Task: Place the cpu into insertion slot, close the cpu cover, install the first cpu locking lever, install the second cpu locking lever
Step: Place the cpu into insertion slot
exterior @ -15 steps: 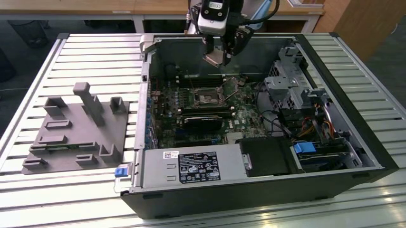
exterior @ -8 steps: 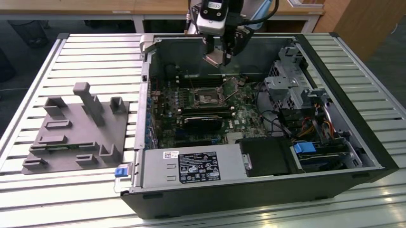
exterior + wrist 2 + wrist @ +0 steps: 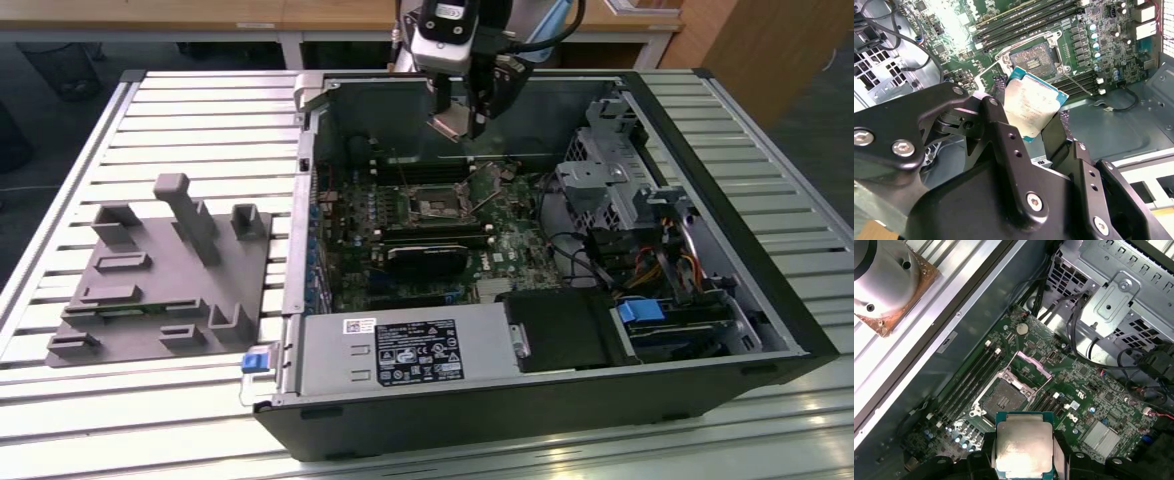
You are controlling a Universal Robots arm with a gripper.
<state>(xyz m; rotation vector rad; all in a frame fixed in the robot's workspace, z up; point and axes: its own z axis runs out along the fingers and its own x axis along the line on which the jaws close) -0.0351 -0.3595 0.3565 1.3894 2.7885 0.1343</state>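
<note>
My gripper (image 3: 467, 118) hangs over the back of the open computer case, shut on the cpu (image 3: 451, 124). In both wrist views the cpu (image 3: 1031, 104) (image 3: 1024, 445) is a silver-grey square chip pinched by its edges between the black fingers (image 3: 999, 125), held in the air above the board. The insertion slot (image 3: 438, 207) (image 3: 1034, 57) (image 3: 1003, 401) lies open on the green board below, its dark centre bare. Its cpu cover (image 3: 1029, 365) stands hinged up beside it. A thin locking lever (image 3: 1077, 83) sticks out, unlatched.
Long memory slots (image 3: 969, 385) run beside the socket. A black graphics card (image 3: 427, 262) lies nearer the front, with a power supply (image 3: 400, 352) and a drive cage (image 3: 614, 180) with cables close by. A grey fixture block (image 3: 160, 270) stands at the exterior view's left.
</note>
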